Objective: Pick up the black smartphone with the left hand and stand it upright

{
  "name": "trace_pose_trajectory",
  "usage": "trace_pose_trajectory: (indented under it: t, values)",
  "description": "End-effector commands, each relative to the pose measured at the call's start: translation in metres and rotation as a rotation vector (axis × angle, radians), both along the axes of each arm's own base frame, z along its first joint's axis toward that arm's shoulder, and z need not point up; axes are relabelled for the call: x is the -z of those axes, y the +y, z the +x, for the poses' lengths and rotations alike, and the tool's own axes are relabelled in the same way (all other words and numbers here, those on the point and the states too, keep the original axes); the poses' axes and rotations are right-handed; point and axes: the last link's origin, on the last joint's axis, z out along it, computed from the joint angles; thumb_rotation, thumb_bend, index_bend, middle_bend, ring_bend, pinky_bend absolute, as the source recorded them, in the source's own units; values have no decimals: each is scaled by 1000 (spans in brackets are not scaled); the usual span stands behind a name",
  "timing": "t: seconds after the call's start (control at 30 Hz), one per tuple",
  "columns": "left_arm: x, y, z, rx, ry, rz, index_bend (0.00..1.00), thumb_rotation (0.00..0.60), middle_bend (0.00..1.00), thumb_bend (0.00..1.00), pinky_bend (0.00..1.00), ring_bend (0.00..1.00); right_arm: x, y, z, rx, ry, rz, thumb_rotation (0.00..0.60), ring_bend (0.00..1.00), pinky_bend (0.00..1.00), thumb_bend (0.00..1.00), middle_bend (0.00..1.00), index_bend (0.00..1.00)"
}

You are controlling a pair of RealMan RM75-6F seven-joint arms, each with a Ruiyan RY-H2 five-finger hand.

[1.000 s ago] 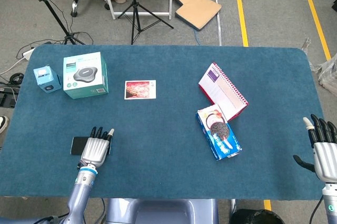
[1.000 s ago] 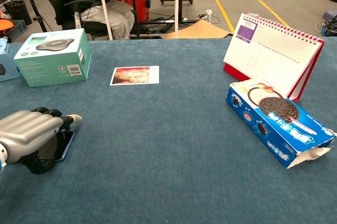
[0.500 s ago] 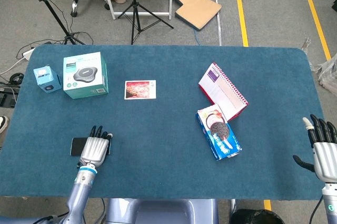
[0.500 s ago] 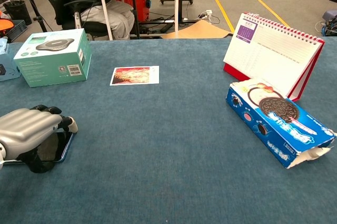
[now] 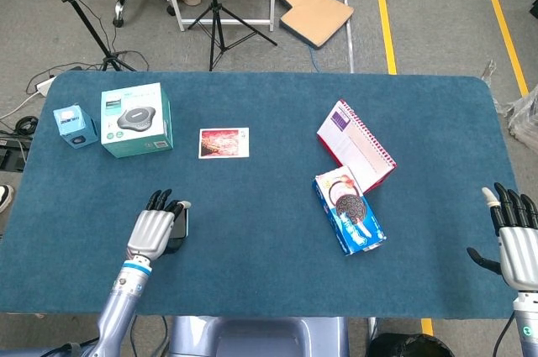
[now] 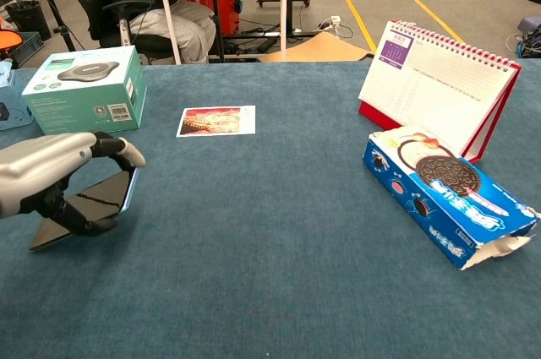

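Note:
My left hand (image 5: 155, 228) (image 6: 52, 175) grips the black smartphone (image 6: 103, 200) at the near left of the blue table. In the chest view the phone is lifted and tilted, one short edge raised under my fingers and the other end low by the cloth. From the head view only a dark sliver of the smartphone (image 5: 178, 232) shows beside the hand. My right hand (image 5: 514, 236) stays at the table's near right corner, fingers spread and holding nothing.
A teal box (image 5: 135, 119) and a small blue box (image 5: 75, 125) stand at the far left. A photo card (image 5: 224, 142) lies mid-table. A desk calendar (image 5: 355, 144) and a cookie box (image 5: 349, 213) sit to the right.
My left hand closed on the phone, lifted it off the cloth and tilted it up, shifting slightly right and forward. The right hand stayed put.

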Motion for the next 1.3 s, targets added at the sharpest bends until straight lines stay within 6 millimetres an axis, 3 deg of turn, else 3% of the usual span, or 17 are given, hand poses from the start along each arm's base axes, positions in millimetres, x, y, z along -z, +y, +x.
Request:
trace_pose_trajectory:
  t: [0.03,0.43,0.73,1.3]
  values:
    - [-9,1,8,-19,-211,11,341,600,393,363,0,0,0,0,0,0,0,0,600,0,0,0,0,14]
    - [-16,6,11,-73,-694,-2,348,600,400,376,0,0,0,0,0,-1,0,1,600,0,0,0,0,14]
    - [-8,10,2,-239,-1132,-198,349,600,406,379,0,0,1,0,0,2,5,2,600,0,0,0,0,14]
    - [18,12,-26,-327,-1357,-280,370,600,410,381,0,0,3,-1,-2,6,9,5,600,0,0,0,0,10]
